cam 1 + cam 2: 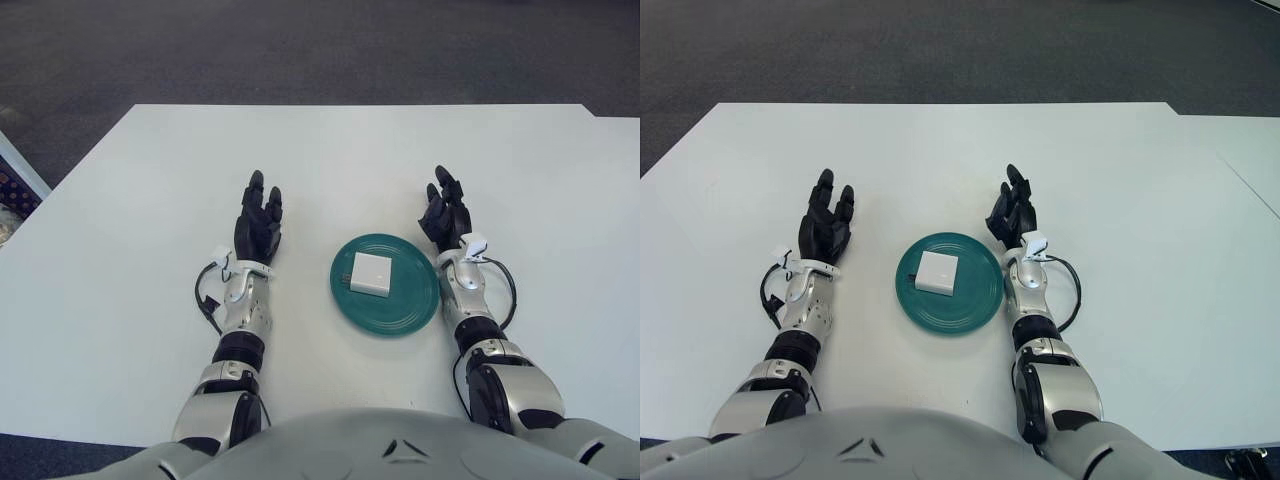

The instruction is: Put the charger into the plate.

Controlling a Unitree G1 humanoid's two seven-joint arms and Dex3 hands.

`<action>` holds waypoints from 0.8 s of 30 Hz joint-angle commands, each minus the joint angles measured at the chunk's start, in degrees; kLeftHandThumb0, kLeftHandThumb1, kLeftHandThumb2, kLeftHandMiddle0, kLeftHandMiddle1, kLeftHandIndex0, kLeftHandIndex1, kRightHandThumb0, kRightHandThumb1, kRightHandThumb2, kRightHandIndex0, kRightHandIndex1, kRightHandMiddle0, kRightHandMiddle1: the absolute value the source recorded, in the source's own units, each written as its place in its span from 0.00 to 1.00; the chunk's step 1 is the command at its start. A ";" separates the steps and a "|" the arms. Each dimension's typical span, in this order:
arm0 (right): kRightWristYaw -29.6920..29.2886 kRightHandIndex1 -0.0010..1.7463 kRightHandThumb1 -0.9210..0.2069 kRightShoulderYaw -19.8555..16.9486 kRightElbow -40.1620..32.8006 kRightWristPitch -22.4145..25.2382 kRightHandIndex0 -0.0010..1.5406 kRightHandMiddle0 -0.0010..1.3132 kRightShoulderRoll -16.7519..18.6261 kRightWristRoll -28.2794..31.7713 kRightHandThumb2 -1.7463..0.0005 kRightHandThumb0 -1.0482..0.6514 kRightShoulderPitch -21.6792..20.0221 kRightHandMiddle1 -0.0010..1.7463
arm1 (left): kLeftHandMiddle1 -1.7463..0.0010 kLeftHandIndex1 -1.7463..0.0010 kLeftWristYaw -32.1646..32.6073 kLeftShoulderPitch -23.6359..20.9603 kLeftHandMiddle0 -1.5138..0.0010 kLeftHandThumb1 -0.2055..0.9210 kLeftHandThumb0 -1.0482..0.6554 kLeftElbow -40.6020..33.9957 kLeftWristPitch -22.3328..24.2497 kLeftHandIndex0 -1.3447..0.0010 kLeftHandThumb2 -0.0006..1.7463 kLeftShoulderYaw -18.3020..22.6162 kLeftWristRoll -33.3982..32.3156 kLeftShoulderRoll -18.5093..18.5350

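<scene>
Inspection found the charger (371, 274), a small white square block, lying flat inside the green plate (410, 315) at lower centre of the frame, slightly left of the plate's middle. No part of it overhung the rim. The plate stood on the white bench (330, 150), between the two arms.

The left robot hand (258, 226) showed left of the plate, well apart from it, fingers extended and relaxed, holding nothing. The right robot hand (446, 217) showed just beside the plate's upper right rim, fingers likewise extended and empty. Whether either hand touched the bench surface could not be established.

Assessment: the placement appeared complete, since the charger sat in the plate and neither hand was in contact with it. Nothing further seemed outstanding, apart perhaps from drawing the arms clear. The chief remaining risk, as judged, was the right robot hand nudging the plate rim, given how close it stood.
</scene>
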 commanded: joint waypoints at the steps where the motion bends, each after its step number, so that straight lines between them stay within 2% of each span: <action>1: 0.17 0.00 0.00 -0.19 4.11 0.98 0.10 0.00 0.51 -0.24 0.46 0.18 4.13 0.24 | 1.00 0.97 1.97 3.96 1.00 1.00 0.00 -0.75 2.07 0.98 0.57 0.85 -0.16 -3.97; 4: 0.30 0.00 0.00 -0.19 4.27 0.27 0.10 0.00 0.41 -0.20 0.45 0.17 4.00 0.24 | 1.00 0.97 2.34 4.51 1.00 1.00 0.01 -1.59 1.54 0.99 0.58 0.56 0.71 -4.11; 7: -0.03 0.00 0.00 -0.05 4.31 -0.70 0.11 0.00 0.55 -0.44 0.45 0.17 3.99 0.24 | 1.00 0.97 1.00 4.83 1.00 1.00 0.01 -1.08 -0.97 0.99 0.59 -0.15 2.49 -3.28; 11: -0.59 0.00 0.00 0.38 4.15 -2.05 0.11 0.00 0.93 -1.10 0.44 0.16 4.40 0.24 | 1.00 0.97 -1.52 4.82 1.00 1.00 0.01 1.18 -6.72 1.00 0.61 -1.85 7.13 -1.10; 16: -1.49 0.00 0.00 0.73 3.97 -2.89 0.10 0.00 1.31 -2.21 0.44 0.16 5.00 0.24 | 1.00 0.98 -1.62 4.61 1.00 1.00 0.00 4.09 -13.32 1.00 0.63 -2.93 13.10 1.23; 24: -3.10 0.00 0.00 1.74 3.47 -4.00 0.08 0.00 1.28 -4.12 0.45 0.15 6.27 0.24 | 1.00 0.97 -1.40 6.17 1.00 1.00 0.01 9.02 -22.16 0.99 0.62 -3.64 18.98 2.11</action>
